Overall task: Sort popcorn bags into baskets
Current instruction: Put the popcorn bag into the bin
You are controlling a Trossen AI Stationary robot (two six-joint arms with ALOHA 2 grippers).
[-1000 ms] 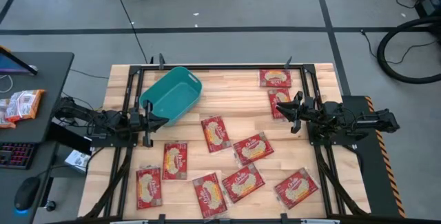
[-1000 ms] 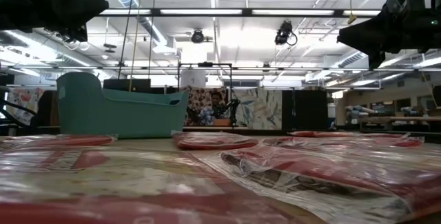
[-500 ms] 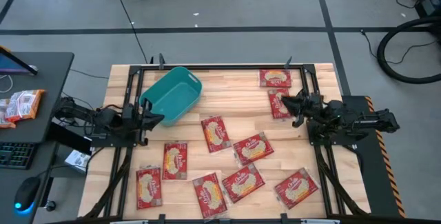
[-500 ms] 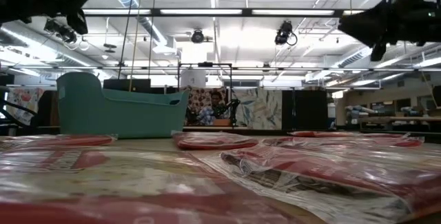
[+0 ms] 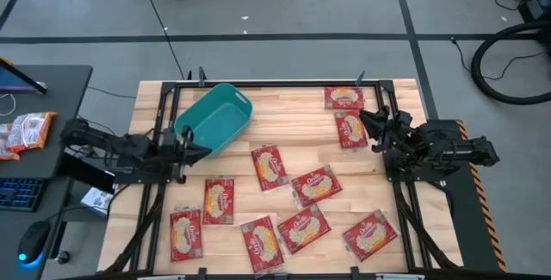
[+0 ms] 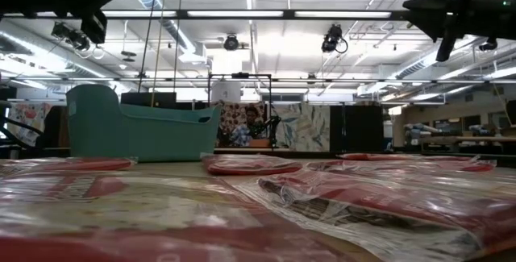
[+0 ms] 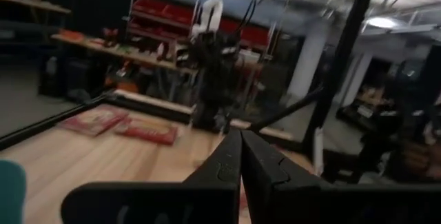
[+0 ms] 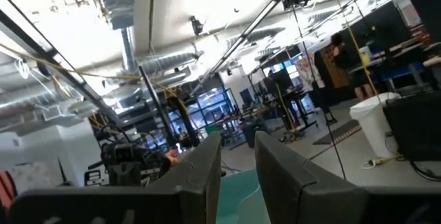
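Left tool (image 5: pixel 200 149), fingers together, hangs beside the teal basket (image 5: pixel 215 120). Right tool (image 5: pixel 375 121), fingers apart and empty, hovers over a popcorn bag (image 5: pixel 350 128); descending off-centre risks pinching only slippery film.

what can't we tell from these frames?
- Teal tub: in the low view its near wall hides the inside; the high view shows no packets in it.
- Popcorn packet label text: too small in the high view, blurred up close in the low view.
- Right gripper: hard to make out against its arm in the high view.
- Left wrist view: shut left gripper blocks the table ahead.
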